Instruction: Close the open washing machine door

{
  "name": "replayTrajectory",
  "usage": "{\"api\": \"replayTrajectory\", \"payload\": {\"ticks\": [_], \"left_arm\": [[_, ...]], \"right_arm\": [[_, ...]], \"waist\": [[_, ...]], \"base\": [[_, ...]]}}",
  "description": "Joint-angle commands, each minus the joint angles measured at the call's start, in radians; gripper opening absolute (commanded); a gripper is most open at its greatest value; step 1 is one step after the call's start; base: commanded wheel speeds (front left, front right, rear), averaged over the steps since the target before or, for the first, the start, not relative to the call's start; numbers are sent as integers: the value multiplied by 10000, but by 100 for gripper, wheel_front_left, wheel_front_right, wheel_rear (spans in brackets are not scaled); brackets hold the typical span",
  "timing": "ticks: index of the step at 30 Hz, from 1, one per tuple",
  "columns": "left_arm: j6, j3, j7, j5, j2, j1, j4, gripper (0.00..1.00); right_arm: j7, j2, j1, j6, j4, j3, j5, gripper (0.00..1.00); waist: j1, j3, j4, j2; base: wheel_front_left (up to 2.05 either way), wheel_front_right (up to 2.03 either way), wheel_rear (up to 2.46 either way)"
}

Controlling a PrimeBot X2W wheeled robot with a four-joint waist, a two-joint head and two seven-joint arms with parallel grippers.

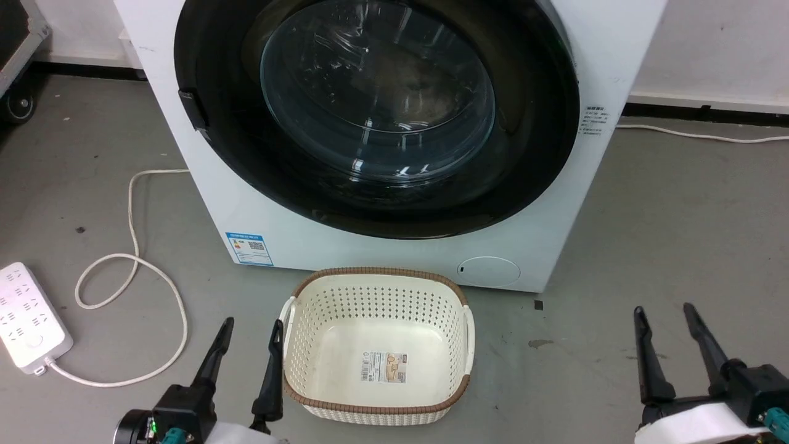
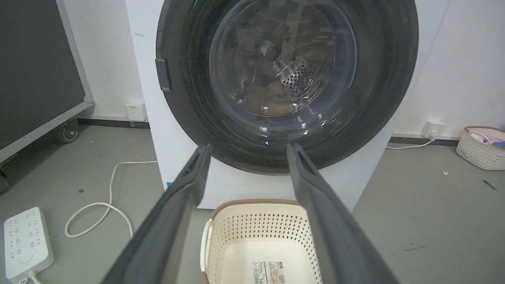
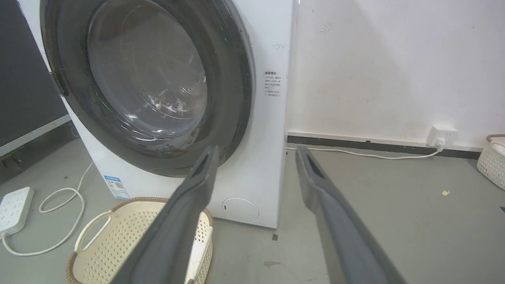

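The washing machine door (image 1: 376, 117) is a wide round glossy black ring around a clear bulging glass window. It is slightly ajar, with its left side standing out from the front of the white machine (image 1: 370, 246). Its small black handle (image 1: 192, 110) sits on the left edge. The door also appears in the left wrist view (image 2: 284, 71) and right wrist view (image 3: 146, 79). My left gripper (image 1: 253, 324) hangs low at the lower left, open and empty. My right gripper (image 1: 663, 308) is at the lower right, open and empty. Both are well short of the door.
A cream perforated laundry basket (image 1: 376, 271) stands on the grey floor right in front of the machine, beside my left gripper's fingers. A white power strip (image 1: 28, 317) and looped cable (image 1: 132, 259) lie at the left. Another basket (image 2: 481, 148) sits by the right wall.
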Motion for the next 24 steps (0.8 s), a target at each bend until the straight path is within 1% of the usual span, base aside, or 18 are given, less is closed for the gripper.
{"api": "replayTrajectory", "payload": {"ticks": [1,5,6,24], "left_arm": [[6,-32,-43,50,6,159,-46,100],[65,-39,-43,-60,5,156,-25,100],[45,-29,1,-92,-2,94,-12,0],[173,18,366,61,0,32,-121,0]], "right_arm": [[-42,54,136,-7,-95,43,56,100],[-43,56,246,-7,-153,192,-35,100],[1,10,121,0,-94,196,-25,0],[356,16,88,1,-239,317,-115,0]], "waist": [[1,15,1,0],[1,70,49,0],[1,71,48,0],[1,4,22,0]], "base": [[0,0,0],[0,0,0],[0,0,0],[0,0,0]]}}
